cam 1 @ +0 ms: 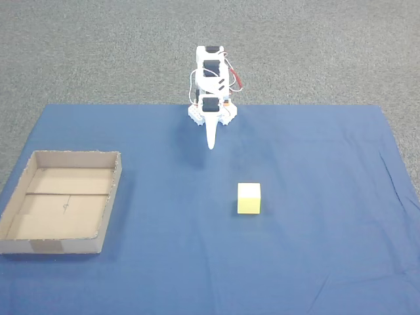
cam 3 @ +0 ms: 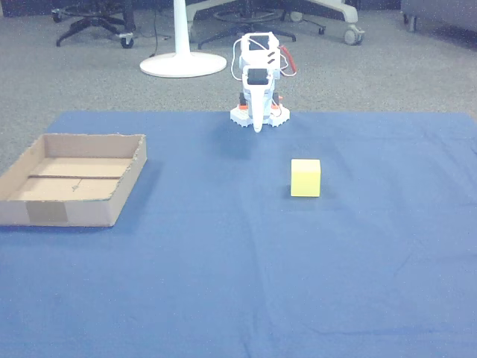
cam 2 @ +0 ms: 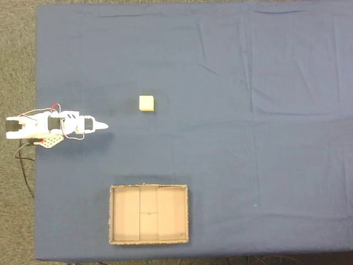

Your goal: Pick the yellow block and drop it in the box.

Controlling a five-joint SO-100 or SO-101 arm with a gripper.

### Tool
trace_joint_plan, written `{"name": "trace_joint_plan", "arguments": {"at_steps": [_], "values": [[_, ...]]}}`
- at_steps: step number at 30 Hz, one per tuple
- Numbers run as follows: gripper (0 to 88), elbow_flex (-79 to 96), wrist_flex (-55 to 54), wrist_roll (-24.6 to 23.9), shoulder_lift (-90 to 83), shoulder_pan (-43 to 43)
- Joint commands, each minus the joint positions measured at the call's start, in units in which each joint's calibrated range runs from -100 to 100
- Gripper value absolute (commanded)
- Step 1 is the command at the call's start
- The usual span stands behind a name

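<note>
- Block point(cam 1: 249, 198): it sits alone on the blue cloth point(cam 1: 315, 249), right of centre in a fixed view, with bare cloth all round it.
- Box point(cam 1: 79, 248): it lies at the lower left of that view, open side up, well apart from the block; a tape patch shows on its near wall.
- Beyond the cloth is grey carpet; in the other view a white stand base point(cam 3: 182, 64) and chair legs stand at the top.
- Gripper point(cam 1: 211, 143): it hangs folded at the cloth's far edge, tip pointing down, its fingers pressed together and holding nothing.
- The block lies below and right of the gripper in that view, well apart, with no object between them.
</note>
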Motion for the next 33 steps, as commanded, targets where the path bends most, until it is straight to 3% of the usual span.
{"name": "trace_joint_plan", "arguments": {"at_steps": [1,4,7,9,11,13,17,26,33], "values": [[0.2,0.89,-0.22,-0.1,-0.19,0.5],[0.2,-1.56,0.69,1.07,-0.28,0.19],[2.1,-20.11,5.32,0.78,10.61,0.27],[18.1,-40.38,13.25,-2.83,27.33,-0.91],[27.7,-62.92,20.2,-6.01,45.65,-2.09],[35.2,-79.3,24.58,-5.03,60.76,-3.03],[38.8,-99.39,30.62,-1.17,82.37,-7.2],[39.3,-124.18,31.94,-2.54,116.73,-11.45],[39.2,-127.44,30.45,-5.23,130.16,-15.15]]}}
